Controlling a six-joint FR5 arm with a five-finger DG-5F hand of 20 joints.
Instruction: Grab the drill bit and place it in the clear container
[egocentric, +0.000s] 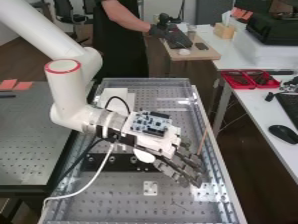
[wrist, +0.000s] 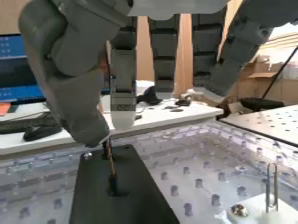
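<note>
Robot hand (wrist: 124, 100) pinching drill bit (wrist: 112, 162), thumb against finger; bit near-upright, probably to draw straight off black plate (wrist: 143, 200).

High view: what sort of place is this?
Probably a robotics lab: a white jointed robot arm over a grey perforated metal bench top, with red plastic parts trays off to the side.

Hand (wrist: 164, 55) is pinching the drill bit (wrist: 112, 169) between thumb and nearest finger; other fingers are hanging roughly straight. Bit is pointing down at the black plate (wrist: 136, 192), contact unclear. Wire loop (wrist: 268, 185) is standing upright on the white block (wrist: 263, 216).
</note>
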